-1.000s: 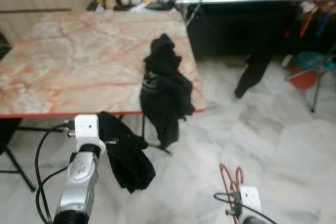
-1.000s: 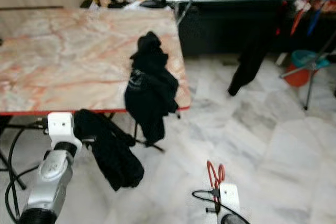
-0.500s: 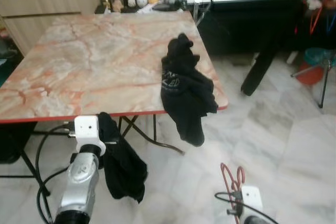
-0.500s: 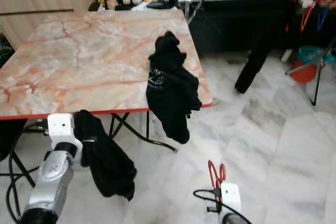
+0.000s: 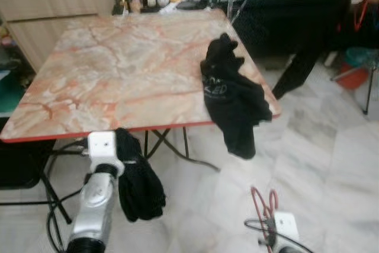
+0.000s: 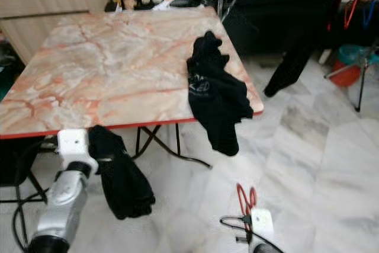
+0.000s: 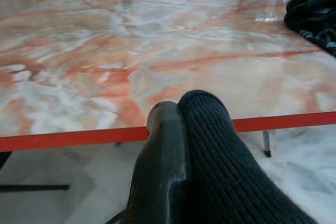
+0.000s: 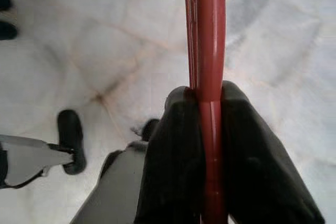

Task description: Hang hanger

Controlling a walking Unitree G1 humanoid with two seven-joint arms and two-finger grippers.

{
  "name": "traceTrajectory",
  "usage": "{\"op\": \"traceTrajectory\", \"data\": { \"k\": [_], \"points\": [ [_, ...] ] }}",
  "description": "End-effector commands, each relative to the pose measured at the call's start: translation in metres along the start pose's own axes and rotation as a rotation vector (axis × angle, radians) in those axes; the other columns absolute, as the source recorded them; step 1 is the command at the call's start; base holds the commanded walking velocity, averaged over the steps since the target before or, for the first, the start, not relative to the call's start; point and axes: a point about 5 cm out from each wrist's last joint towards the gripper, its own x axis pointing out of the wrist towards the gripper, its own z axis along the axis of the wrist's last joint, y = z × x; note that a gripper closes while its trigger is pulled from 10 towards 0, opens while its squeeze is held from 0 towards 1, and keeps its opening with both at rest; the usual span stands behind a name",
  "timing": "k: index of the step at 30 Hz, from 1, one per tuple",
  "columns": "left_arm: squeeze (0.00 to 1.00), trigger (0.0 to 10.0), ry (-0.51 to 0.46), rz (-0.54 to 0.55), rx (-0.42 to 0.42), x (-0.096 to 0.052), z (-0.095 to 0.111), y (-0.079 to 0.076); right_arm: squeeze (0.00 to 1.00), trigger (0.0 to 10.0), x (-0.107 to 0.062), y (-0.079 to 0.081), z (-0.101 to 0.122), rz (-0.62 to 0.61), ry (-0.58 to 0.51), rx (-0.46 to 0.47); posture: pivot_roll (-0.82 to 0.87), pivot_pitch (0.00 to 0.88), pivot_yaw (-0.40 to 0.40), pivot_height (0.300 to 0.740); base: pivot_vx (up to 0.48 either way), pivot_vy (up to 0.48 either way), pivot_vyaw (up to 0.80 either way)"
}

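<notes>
Both tools gripping, standing before the marble desk (image 5: 118, 69)

Right tool (image 8: 206, 108) is clamping the red hanger (image 5: 263, 201) at 5 o'clock; left tool (image 7: 181, 114) is pinching a black garment (image 5: 139, 182) at 7 o'clock; another black cloth (image 5: 232, 96) is draping off the desk's edge at 2 o'clock.

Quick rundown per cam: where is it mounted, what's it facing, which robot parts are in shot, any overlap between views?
Left eye: head, looking down at the marble table; left arm holding a black garment, right pincer with a red hanger.
Right eye: same scene, slightly offset.
Left wrist: along the left pincer, shut on knit cloth, facing the table edge.
Right wrist: along the right pincer, shut on the hanger, facing the floor.
Shared: table and the draped black shirt in the eye and left wrist views.
</notes>
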Motion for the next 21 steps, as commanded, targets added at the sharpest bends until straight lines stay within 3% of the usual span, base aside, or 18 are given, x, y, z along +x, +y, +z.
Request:
{"op": "traceTrajectory", "data": {
  "k": [1,15,21],
  "points": [
    [0.0,10.0,-0.056,0.01,0.015,0.003,0.012,0.006,0.0,10.0,0.001,0.005,0.009,0.013,-0.026,-0.014,0.14,0.0,-0.018,0.74,0.0,0.0,0.0],
    [0.0,10.0,-0.099,-0.04,0.006,0.004,0.022,-0.002,0.0,10.0,0.001,0.004,0.01,0.006,-0.028,-0.006,0.14,0.0,-0.02,0.74,0.0,0.0,0.0],
    [0.0,10.0,-0.121,-0.046,0.012,0.005,0.028,-0.003,0.0,10.0,0.001,0.004,0.01,0.006,-0.028,-0.007,0.14,0.0,-0.021,0.74,0.273,0.0,0.0]
  ]
}}
